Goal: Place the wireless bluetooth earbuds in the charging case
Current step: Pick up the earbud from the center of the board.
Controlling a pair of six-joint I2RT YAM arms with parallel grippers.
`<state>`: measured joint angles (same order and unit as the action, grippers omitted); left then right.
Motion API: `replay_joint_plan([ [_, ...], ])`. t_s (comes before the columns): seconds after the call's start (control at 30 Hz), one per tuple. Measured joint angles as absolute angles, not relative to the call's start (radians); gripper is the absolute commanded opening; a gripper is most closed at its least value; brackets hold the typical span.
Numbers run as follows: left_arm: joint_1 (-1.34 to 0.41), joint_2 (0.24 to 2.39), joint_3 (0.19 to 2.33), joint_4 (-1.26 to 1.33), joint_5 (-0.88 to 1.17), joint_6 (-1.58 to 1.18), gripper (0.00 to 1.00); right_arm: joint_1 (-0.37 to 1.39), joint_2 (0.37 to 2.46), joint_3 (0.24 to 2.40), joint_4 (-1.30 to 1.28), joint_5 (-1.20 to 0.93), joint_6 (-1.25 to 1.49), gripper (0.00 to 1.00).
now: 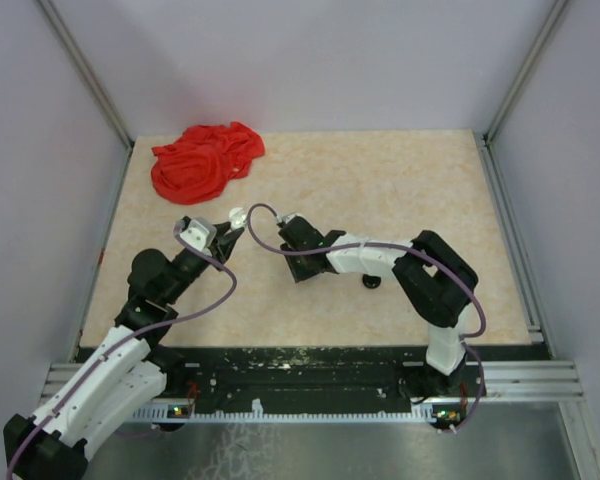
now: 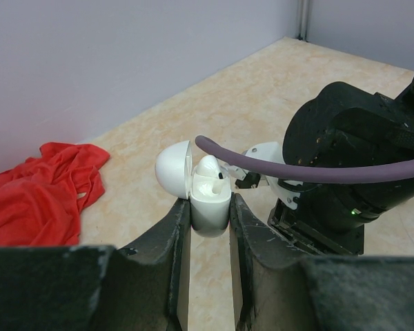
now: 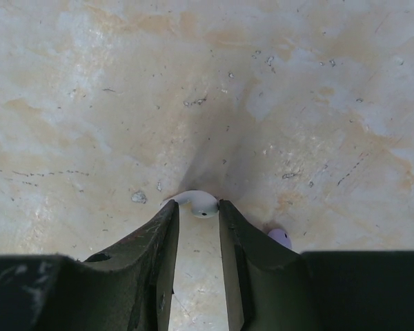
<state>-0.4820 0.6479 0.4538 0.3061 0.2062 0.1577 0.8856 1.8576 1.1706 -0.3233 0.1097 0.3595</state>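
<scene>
My left gripper (image 2: 210, 210) is shut on a white charging case (image 2: 210, 200) and holds it upright above the table. The case's lid (image 2: 174, 169) is open and one white earbud (image 2: 208, 171) sits inside. In the top view the left gripper (image 1: 227, 230) and case (image 1: 237, 214) are left of centre. My right gripper (image 3: 196, 208) points down at the table, its fingertips closing on a second white earbud (image 3: 200, 201) lying at the surface. A lavender earbud (image 3: 279, 238) lies just right of the right finger. The right gripper (image 1: 300, 262) is a little right of the case.
A crumpled red cloth (image 1: 205, 160) lies at the back left and also shows in the left wrist view (image 2: 34, 196). A small black object (image 1: 371, 282) sits under the right forearm. A purple cable (image 2: 297, 165) crosses in front of the case. Walls enclose the table.
</scene>
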Motion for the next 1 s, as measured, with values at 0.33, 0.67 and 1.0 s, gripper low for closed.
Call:
replay_joint_plan([
  [0.33,-0.482,0.654,0.454,0.306,0.215,0.155,0.01,0.878,1.860,1.173,-0.322,0.111,0.358,0.11],
  [0.67,-0.482,0.676,0.454,0.308,0.237,0.153,0.01,0.876,1.846,1.171,-0.316,0.114,0.329,0.06],
  [1.0,-0.482,0.696,0.454,0.307,0.257,0.153,0.01,0.888,1.822,1.165,-0.353,0.144,0.294,0.20],
])
